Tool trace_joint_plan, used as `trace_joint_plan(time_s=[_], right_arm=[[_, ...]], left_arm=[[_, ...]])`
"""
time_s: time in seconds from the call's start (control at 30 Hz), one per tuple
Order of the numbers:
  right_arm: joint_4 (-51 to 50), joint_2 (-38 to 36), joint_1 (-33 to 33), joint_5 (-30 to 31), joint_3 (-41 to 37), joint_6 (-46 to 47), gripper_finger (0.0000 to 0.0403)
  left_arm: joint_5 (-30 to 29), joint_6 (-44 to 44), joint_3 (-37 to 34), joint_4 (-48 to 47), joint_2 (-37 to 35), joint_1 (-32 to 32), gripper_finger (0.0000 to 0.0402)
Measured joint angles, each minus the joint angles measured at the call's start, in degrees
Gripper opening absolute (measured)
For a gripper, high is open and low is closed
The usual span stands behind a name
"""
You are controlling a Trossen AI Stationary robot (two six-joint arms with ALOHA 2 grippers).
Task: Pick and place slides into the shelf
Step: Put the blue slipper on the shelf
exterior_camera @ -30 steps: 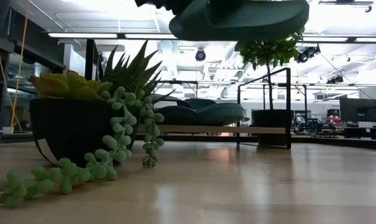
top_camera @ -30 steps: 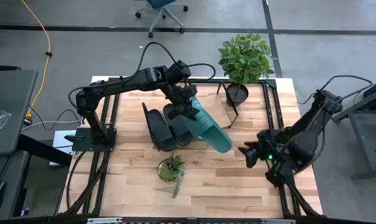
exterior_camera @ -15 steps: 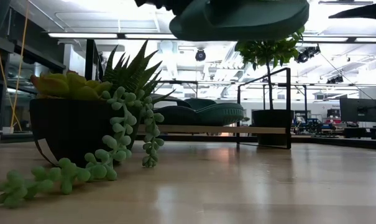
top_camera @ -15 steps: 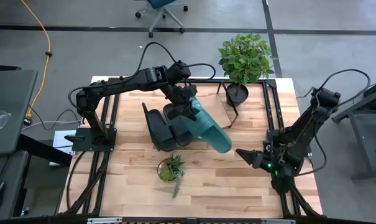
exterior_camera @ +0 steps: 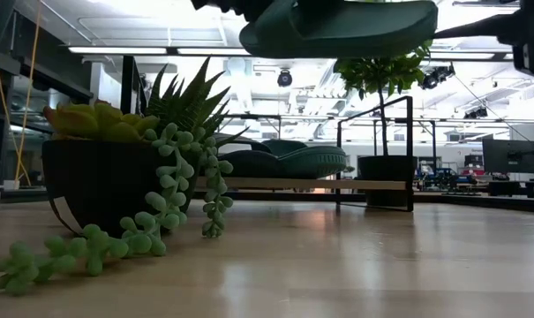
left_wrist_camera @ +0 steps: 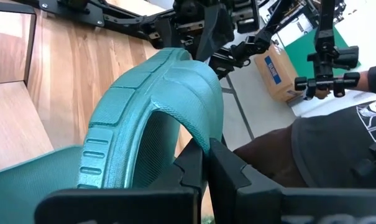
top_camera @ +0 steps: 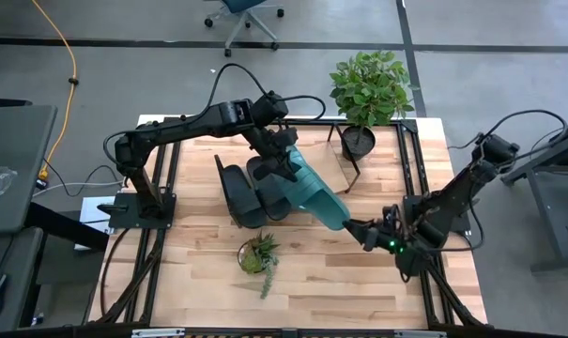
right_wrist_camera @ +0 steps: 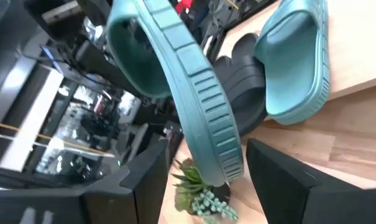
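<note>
My left gripper (top_camera: pixel 288 160) is shut on a teal slide (top_camera: pixel 318 199) and holds it in the air above the table's middle; in the low view this slide (exterior_camera: pixel 337 26) hangs high over the shelf (exterior_camera: pixel 337 185). The other teal slide (right_wrist_camera: pixel 299 56) and the black slides (right_wrist_camera: pixel 237 87) lie with their soles on the shelf (top_camera: pixel 338 174). My right gripper (top_camera: pixel 361 231) is open just right of the held slide's free end (right_wrist_camera: pixel 228 165), one finger on either side of it; I see no touch. My left gripper (left_wrist_camera: pixel 206 165) pinches the side edge of the teal slide's wide strap (left_wrist_camera: pixel 200 134) between its two fingers. The slide is lifted clear and lies about level, its sole downward, reaching away from the gripper toward the table's near right.
A leafy potted plant (top_camera: pixel 368 94) stands at the table's far right beside the shelf's end frame. A small succulent pot (top_camera: pixel 257 255) sits near the front, with trailing stems (exterior_camera: pixel 37 265). Bare tabletop lies right of the succulent. A person in dark clothes (left_wrist_camera: pixel 337 143) stands off the table's near side.
My right arm has swung out from the table's right edge toward the left, and its open gripper has come up to the free end of the held teal slide. The left arm and the slide have kept still.
</note>
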Motion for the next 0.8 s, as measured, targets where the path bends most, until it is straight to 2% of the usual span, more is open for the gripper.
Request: trace_joint_plan(time_s=[0.13,0.47,0.8], right_arm=[[0.0,0.0,-1.6,-3.5,0.0,-2.5,0.0204],[0.0,0.0,-5.3,-6.6,0.1,-6.7,0.0198],[-1.0,0.0,-5.9,-9.5,0.1,-7.5,0.0111]], left_arm=[[-0.5,-0.1,0.0,0.0,0.0,0.0,0.0],[-1.5,-2.0,0.0,0.5,0.0,0.0,0.0],[-2.8,-2.7,0.0,1.3,0.0,0.0,0.0]])
